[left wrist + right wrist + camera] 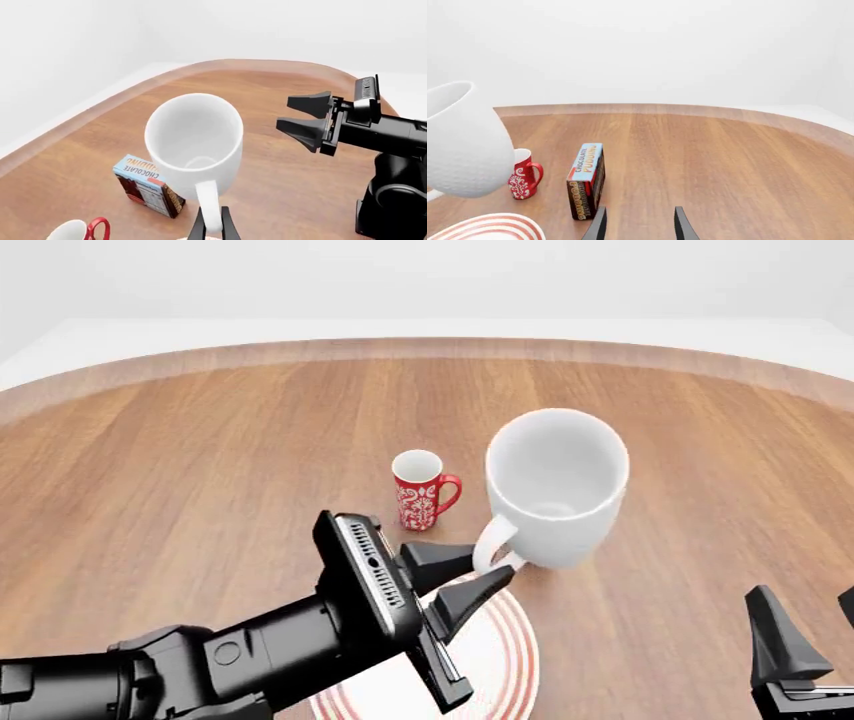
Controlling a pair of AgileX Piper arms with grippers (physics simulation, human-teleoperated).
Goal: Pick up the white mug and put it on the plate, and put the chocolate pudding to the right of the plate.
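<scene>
Nearest the arms, the plate (514, 660) lies just below and near of the white mug (558, 485), which the left claw (474, 575) pinches by its handle, lifted. Right claw (639, 225) hangs parted, empty; the chocolate pudding (586, 180) stands just beyond, long axis running near-to-far, open counter (727, 165) to its right.

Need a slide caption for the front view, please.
Left gripper holds white mug by its handle above the plate.

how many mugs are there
2. The white mug is held up by its handle in the left gripper, above the far edge of the plate. The red mug stands on the table to its left.
</scene>
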